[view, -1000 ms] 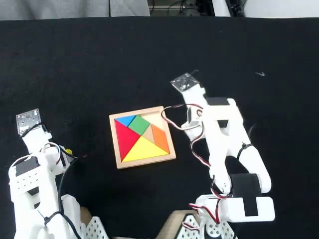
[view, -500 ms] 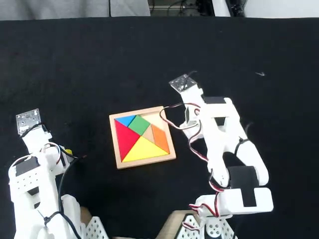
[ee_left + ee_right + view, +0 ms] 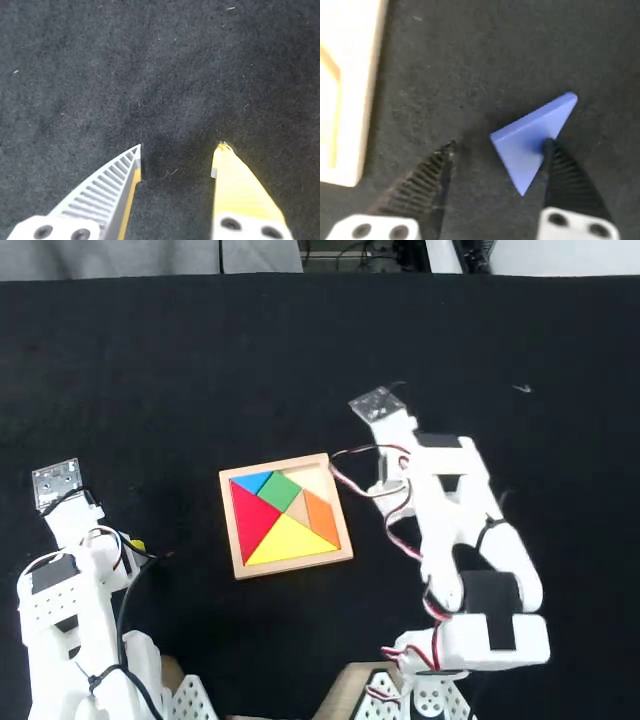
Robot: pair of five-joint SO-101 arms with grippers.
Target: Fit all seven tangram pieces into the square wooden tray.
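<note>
The right hand (image 3: 499,144) is spread, and the blue triangle (image 3: 530,137) lies flat on the black surface (image 3: 470,50) between its fingers, touching one fingertip. Outside the other finger sits the wooden tray (image 3: 355,100). The left hand (image 3: 177,147), well apart, is spread too.

no legible text or signs

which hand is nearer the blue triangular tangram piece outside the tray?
Right. The right hand is open around the blue triangular tangram piece, beside the square wooden tray. The left hand hangs over bare black cloth on the tray's far side.
</note>
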